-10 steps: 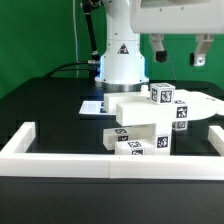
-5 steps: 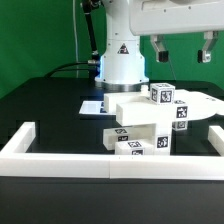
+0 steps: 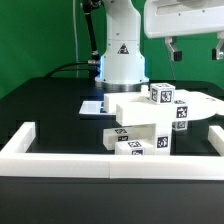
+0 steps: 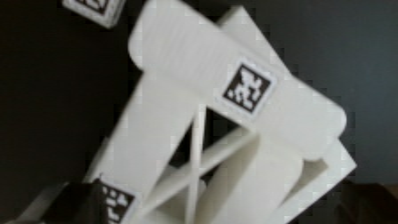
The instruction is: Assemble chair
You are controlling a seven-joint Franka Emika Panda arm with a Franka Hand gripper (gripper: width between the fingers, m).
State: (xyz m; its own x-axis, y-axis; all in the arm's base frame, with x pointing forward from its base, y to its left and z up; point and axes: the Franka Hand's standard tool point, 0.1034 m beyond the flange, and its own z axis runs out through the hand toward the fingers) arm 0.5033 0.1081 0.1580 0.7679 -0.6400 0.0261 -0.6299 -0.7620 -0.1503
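Where the black table begins at the exterior view's left, a low white border wall runs along the front edge w/ a short arm going back. Behind it, near the robot's white base, the marker board lies flat. Centre-right sits the pile of chair parts: white, blocky, matte plastic, flat panels stacked w/ square blocks on top, black-and-white tags on the faces. Its long axis runs roughly left-right across that view, low end toward the left. Further right & high above the pile hangs the gripper, fingers spread wide, holding nothing. Wrist view: a cross-braced frame & tagged flat panel, tilted diagonally.
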